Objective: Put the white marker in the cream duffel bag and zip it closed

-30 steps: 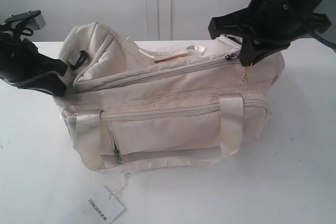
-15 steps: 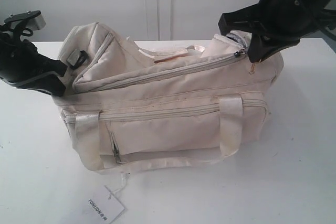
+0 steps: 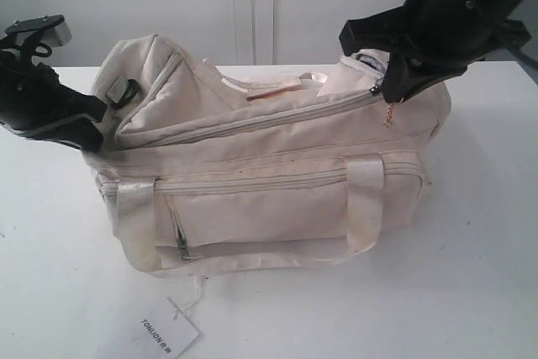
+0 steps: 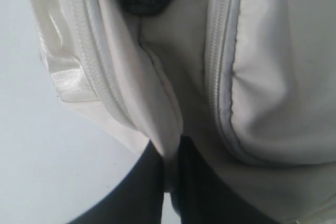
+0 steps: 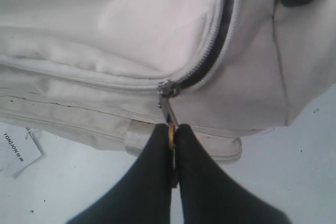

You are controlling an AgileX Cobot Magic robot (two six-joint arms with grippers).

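Where right tool [image 5: 172, 132] clamps, zipper pull [image 5: 167, 106] half-hidden.

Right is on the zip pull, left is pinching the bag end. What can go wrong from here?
1. Right gripper pinches only the tip of the thin pull, so it could slip out under tension.
2. Left gripper holds just a fold of the bag. The soft bag may drag along instead of zipping.
3. The open gap ahead curves round the bag's end, and the slider may jam there.
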